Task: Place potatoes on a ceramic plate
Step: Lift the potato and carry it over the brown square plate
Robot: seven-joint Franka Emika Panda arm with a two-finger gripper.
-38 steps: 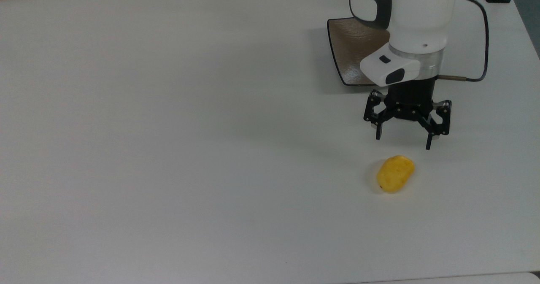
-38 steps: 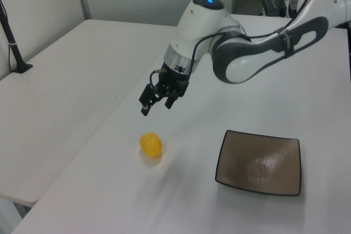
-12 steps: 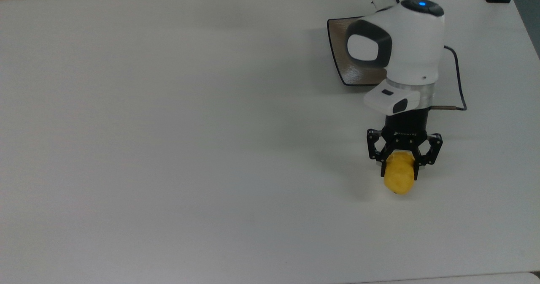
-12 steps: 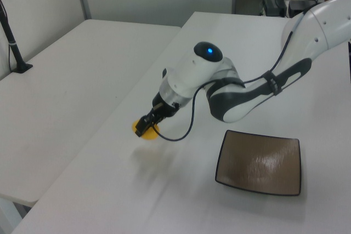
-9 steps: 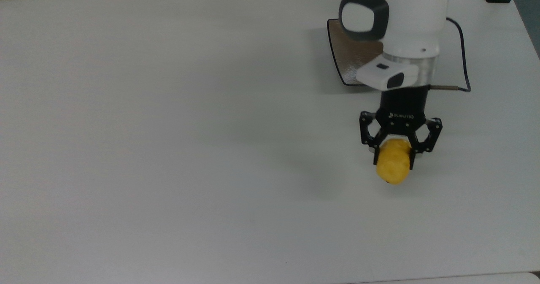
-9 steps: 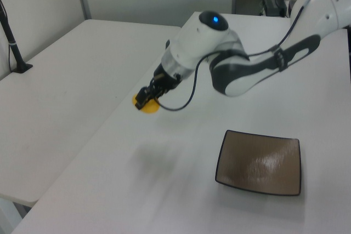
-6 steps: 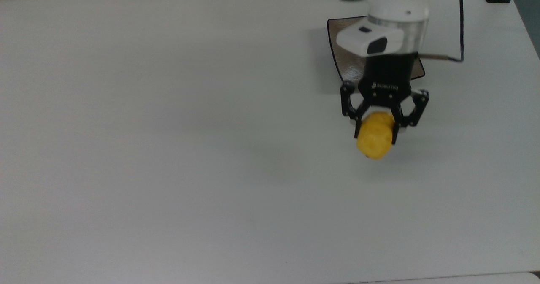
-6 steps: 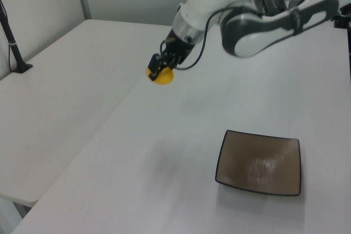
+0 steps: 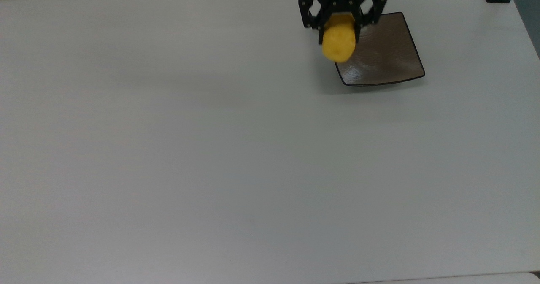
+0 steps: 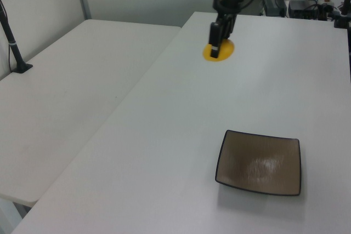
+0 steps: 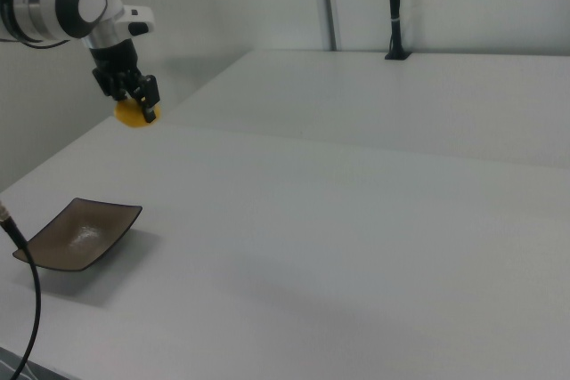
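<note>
Gripper clamped on potato, high above plate; potato's long axis hanging downward

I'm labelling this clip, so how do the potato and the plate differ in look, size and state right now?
The potato is bright yellow and rounded; the plate is brown-grey, square and flat with a thin dark rim. The potato is much smaller than the plate. The potato is held in the air by the hand, while the plate rests on the white table. The plate is glossy with glare; the potato looks matte.
</note>
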